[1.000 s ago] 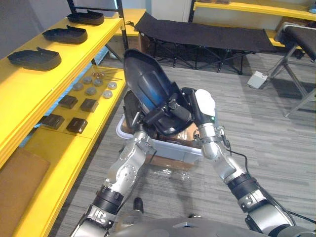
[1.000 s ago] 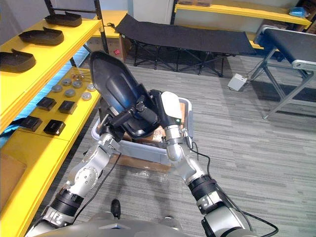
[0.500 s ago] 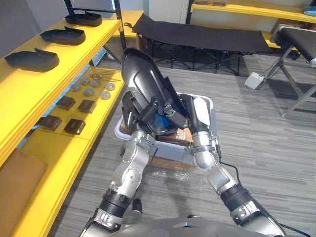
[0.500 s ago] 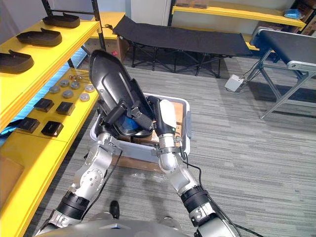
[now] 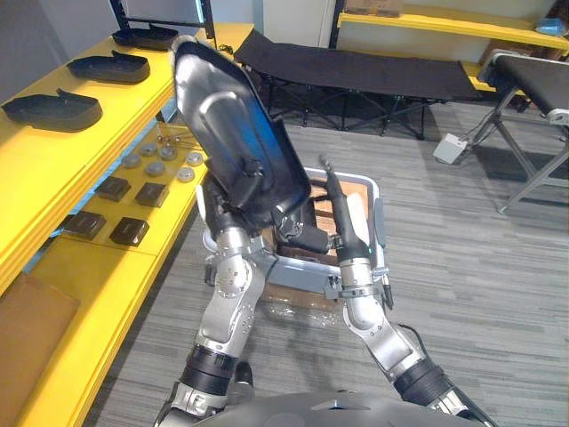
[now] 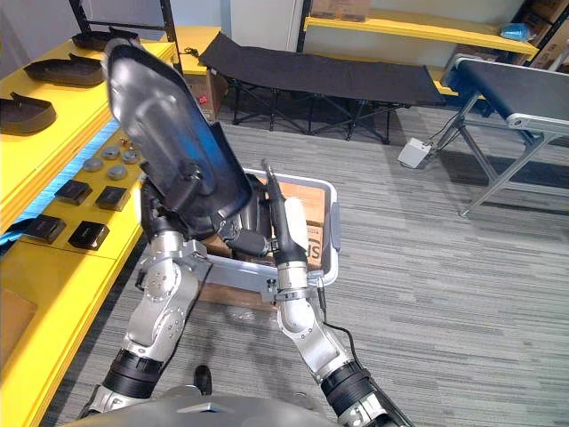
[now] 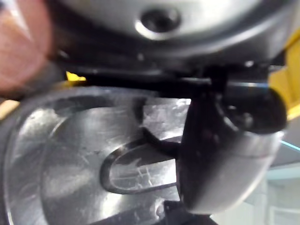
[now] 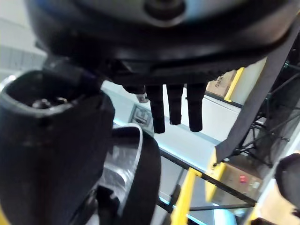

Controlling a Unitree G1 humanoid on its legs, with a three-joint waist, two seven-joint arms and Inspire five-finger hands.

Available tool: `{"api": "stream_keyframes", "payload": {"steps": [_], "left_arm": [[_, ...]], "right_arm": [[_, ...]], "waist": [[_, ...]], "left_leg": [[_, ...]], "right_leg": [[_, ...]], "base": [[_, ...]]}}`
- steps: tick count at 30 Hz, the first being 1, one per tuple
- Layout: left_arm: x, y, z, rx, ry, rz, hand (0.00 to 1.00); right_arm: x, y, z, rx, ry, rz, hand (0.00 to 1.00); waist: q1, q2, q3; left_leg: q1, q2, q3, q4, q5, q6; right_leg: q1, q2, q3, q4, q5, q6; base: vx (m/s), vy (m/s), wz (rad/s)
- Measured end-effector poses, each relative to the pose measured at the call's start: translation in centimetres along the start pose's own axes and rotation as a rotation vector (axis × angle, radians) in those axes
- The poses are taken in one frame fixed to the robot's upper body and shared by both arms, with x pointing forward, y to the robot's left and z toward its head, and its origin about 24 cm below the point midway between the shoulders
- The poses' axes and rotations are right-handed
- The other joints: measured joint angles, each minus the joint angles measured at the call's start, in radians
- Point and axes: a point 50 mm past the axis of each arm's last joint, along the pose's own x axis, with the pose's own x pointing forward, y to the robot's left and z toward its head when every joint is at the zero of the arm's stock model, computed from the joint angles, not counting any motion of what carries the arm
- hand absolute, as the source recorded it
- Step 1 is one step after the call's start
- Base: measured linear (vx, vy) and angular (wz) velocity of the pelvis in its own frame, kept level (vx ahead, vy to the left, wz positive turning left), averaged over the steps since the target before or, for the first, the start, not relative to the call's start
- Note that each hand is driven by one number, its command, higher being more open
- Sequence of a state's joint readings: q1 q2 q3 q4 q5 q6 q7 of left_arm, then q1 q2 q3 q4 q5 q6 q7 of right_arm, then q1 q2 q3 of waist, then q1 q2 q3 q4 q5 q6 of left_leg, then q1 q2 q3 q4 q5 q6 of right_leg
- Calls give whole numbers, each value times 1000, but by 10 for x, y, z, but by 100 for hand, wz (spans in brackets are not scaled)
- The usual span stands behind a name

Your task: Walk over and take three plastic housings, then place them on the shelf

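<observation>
A large glossy black plastic housing [image 5: 236, 133] is held up high, tilted toward the yellow shelf [image 5: 53, 165] on my left. My left hand [image 5: 229, 216] grips its lower end from beneath, the thumb [image 7: 225, 154] pressed on the shiny inner surface [image 7: 70, 150]. Just right of the housing my right hand [image 5: 342, 227] stands upright and open, fingers [image 8: 173, 103] straight and holding nothing. Three more black housings [image 5: 49, 107] [image 5: 111, 64] [image 5: 147, 36] lie in a row on the shelf's top board.
A pale bin [image 5: 378, 222] with dark parts sits on cardboard [image 5: 293, 294] under my hands. Small black blocks [image 5: 129, 231] and round discs [image 5: 160, 165] lie on the lower shelf board. A black cot [image 5: 356, 67] stands behind, a metal-legged table [image 5: 533, 80] at right.
My left hand has raised the housing and swung its top toward the shelf. My right hand has let go of it and straightened its fingers.
</observation>
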State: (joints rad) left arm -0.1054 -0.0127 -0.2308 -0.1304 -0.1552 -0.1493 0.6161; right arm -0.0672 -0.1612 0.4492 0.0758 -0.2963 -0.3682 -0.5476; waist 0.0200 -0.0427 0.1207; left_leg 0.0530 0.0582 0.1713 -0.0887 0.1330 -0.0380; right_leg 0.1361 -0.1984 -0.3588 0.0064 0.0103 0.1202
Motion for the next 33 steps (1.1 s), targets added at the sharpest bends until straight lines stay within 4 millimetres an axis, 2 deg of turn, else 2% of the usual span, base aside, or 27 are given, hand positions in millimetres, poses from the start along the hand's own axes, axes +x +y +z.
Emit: {"api": "stream_keyframes", "payload": {"steps": [5, 6, 7, 10, 12, 14, 15, 18, 21, 25, 28, 32, 33], "left_arm": [[-6, 9, 10, 253, -200, -31, 0], [-10, 16, 7, 334, -217, -37, 0], [-12, 19, 6, 364, -220, -36, 0], [-18, 44, -2, 498, -210, 4, 0], [-21, 66, -7, 542, -162, 73, 0], [-25, 79, -9, 526, -123, 118, 0], [-29, 90, -10, 465, -83, 155, 0], [-34, 102, -10, 361, -48, 175, 0], [-36, 101, -6, 237, -35, 150, 0], [-43, 108, 5, 244, -58, 163, 0], [-45, 119, 19, 259, -113, 222, 0], [-49, 141, 35, 291, -168, 365, 0], [-53, 151, 40, 307, -183, 428, 0]], "right_arm": [[6, -25, 28, 144, -135, -54, 100], [2, -41, 30, 191, -133, -96, 100], [0, -48, 30, 208, -127, -115, 100], [-12, -84, 20, 313, -56, -219, 100], [-32, -109, 6, 351, 33, -292, 100], [-47, -119, -2, 352, 94, -326, 100], [-61, -124, -10, 359, 175, -331, 100], [-79, -125, -27, 361, 329, -308, 100], [-106, -115, -62, 380, 584, -321, 100], [-119, -107, -74, 412, 699, -330, 100], [-116, -103, -76, 452, 700, -333, 100], [-96, -90, -82, 457, 685, -277, 100], [-87, -81, -82, 446, 674, -235, 100]], "waist": [[-1, -2, -19], [-6, -2, -24], [-10, -2, -24], [-33, 2, -27], [-55, 10, -32], [-60, 18, -37], [-67, 23, -40], [-79, 26, -42], [-74, 31, -45], [-75, 45, -54], [-63, 47, -54], [-13, 46, -54], [10, 46, -54]], "left_leg": [[1, 3, 24, 0, -9, -9], [2, 3, 27, 0, -12, -10], [3, 3, 30, 0, -13, -11], [0, 7, 51, -1, -21, -14], [-5, 9, 62, -1, -24, -14], [-8, 12, 74, -1, -25, -13], [-7, 15, 81, -1, -24, -11], [-5, 21, 81, -1, -24, -12], [-8, 22, 75, -1, -24, -14], [-9, 21, 59, 0, -24, -14], [-12, 20, 23, 1, -24, -17], [-30, 18, -33, 3, -18, -26], [-39, 17, -51, 2, -13, -26]], "right_leg": [[-14, 1, 25, -1, -3, -5], [-15, 1, 32, -1, -3, -5], [-16, 1, 35, -1, -3, -5], [-33, 3, 54, -2, -3, -4], [-44, 4, 66, -5, -3, -4], [-49, 7, 81, -5, -2, -4], [-51, 10, 89, -8, 2, -4], [-51, 15, 90, -8, 3, -2], [-50, 18, 86, -8, 1, -4], [-42, 17, 70, -8, 1, -4], [-24, 17, 31, -7, -5, -7], [-12, 19, -26, -10, -11, -11], [-11, 20, -44, -10, -18, -15]], "base": [[0, 8, -13], [15, 8, -9], [16, 10, -11], [-1, 9, -19], [15, 5, -20], [53, -2, -22], [66, -14, -20], [43, -22, -5], [11, -9, 5], [14, -4, 7], [-19, -16, 32], [-46, -15, 42], [-52, -22, 48]]}}
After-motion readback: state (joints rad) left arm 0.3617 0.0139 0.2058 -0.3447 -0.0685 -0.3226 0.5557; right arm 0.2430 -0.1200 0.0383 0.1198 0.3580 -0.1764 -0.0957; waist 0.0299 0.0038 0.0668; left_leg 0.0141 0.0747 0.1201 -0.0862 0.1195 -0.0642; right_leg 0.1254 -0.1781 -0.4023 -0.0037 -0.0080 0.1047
